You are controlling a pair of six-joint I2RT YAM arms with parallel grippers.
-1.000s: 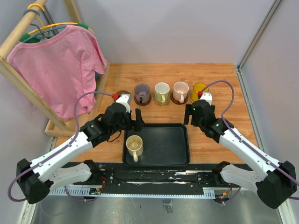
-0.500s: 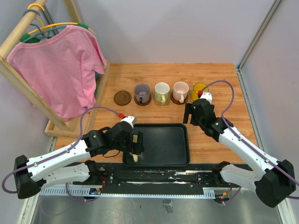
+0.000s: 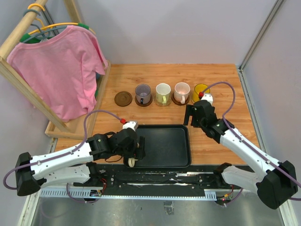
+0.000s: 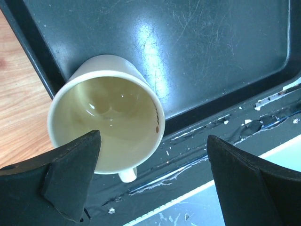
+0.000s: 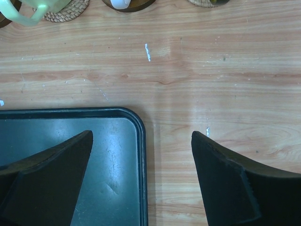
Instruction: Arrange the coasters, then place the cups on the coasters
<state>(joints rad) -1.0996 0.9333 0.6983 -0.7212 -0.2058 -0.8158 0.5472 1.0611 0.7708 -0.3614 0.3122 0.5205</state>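
The cream cup [image 4: 106, 113] stands upright in the near left corner of the black tray [image 3: 164, 146], its handle pointing toward the near edge. The left fingers [image 4: 70, 179] hang over it, spread wide to either side of the rim and gripping nothing. Whether the finger nearer the rim touches it cannot be told.

At the far side of the bench [image 3: 225, 80] the coasters lie in a row. The leftmost, a dark brown coaster [image 3: 123, 98], is bare. To its right, each on its own coaster, stand the purple-grey cup [image 3: 143, 92], the white cup with a yellow-green handle [image 3: 162, 93], the pinkish white cup [image 3: 181, 92] and the yellow cup [image 3: 200, 90].

The right fingers [image 5: 47, 174] hover apart and empty above the tray's far right corner.
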